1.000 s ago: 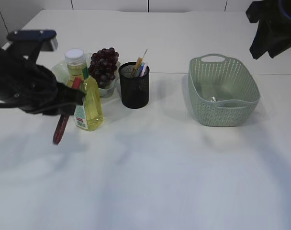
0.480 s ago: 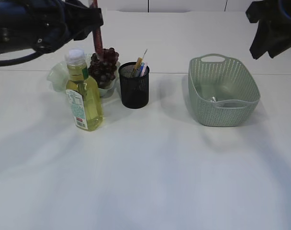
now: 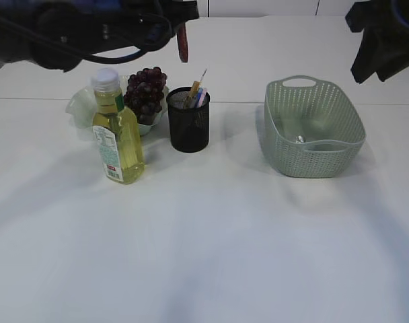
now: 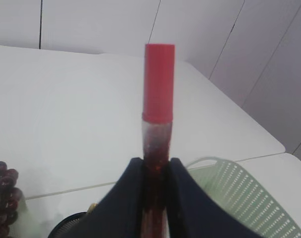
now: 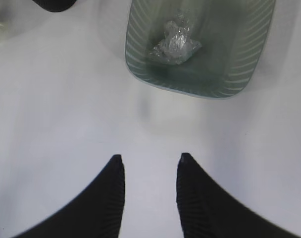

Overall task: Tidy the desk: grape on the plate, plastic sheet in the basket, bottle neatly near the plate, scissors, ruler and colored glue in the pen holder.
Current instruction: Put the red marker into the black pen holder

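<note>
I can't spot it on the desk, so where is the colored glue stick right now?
The colored glue is off the desk, clamped in the left gripper; in the exterior view it hangs at upper left, above the pen holder and grapes.

A red-capped tube of dark red glitter glue (image 4: 158, 129) hangs upright high above the black mesh pen holder (image 3: 188, 120), which holds a few coloured sticks. Dark purple grapes (image 3: 145, 93) sit on the pale green plate (image 3: 80, 104). The yellow oil bottle (image 3: 118, 131) stands just before it. Crumpled clear plastic sheet (image 5: 176, 43) lies inside the green perforated basket (image 3: 313, 128).
</note>
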